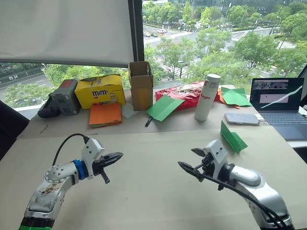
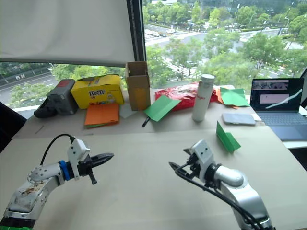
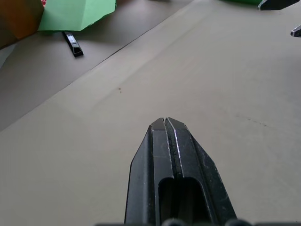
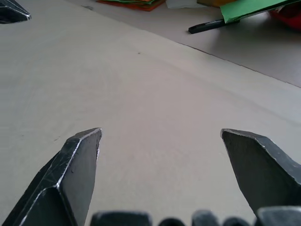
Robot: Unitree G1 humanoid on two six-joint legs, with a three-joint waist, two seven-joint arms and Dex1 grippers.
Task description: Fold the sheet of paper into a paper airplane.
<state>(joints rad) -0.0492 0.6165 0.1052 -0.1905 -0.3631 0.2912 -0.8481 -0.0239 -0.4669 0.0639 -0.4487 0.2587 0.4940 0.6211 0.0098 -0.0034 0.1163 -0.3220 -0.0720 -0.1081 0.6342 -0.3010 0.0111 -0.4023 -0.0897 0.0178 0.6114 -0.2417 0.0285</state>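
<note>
Beige table by a window overlooking trees.

Upper-floor office, laptop on table, window overlooking treetops

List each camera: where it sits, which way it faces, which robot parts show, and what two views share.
Left eye view: on the head, looking forward and down over the table; left gripper and right gripper show.
Right eye view: same head camera, same scene and both arms.
Left wrist view: on the left wrist, along its shut fingers toward a green sheet and black pen.
Right wrist view: on the right wrist, between its open fingers.
Shared: both wrist views catch that pen and green sheet.
</note>
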